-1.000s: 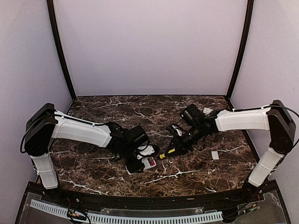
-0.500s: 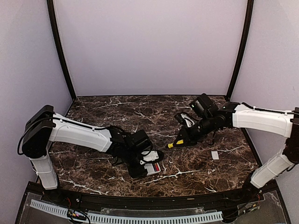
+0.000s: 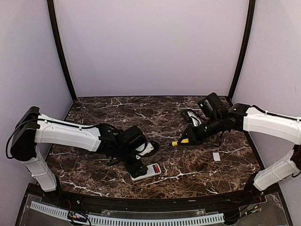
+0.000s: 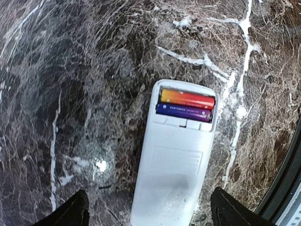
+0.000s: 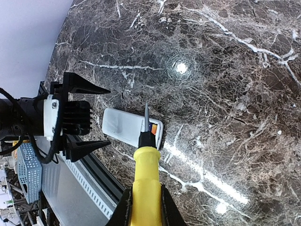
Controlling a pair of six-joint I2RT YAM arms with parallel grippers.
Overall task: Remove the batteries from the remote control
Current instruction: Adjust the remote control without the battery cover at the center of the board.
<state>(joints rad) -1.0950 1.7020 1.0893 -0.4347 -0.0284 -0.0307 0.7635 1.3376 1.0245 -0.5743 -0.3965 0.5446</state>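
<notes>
Batteries (image 4: 186, 104), one red and one blue slender cylinder, are lying in the open bay of a flat white plastic remote control (image 4: 174, 169) on our dark marble table (image 4: 70, 94). Our left gripper (image 4: 151, 211) is hovering spread wide above it; our right gripper (image 5: 145, 207) is clamping a yellow-handled screwdriver (image 5: 146, 179).

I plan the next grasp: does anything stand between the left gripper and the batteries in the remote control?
Nothing visible does. Both batteries lie uncovered at the far end of the remote control. The open left gripper faces them along the remote's bare back. The screwdriver is off to the right.
</notes>
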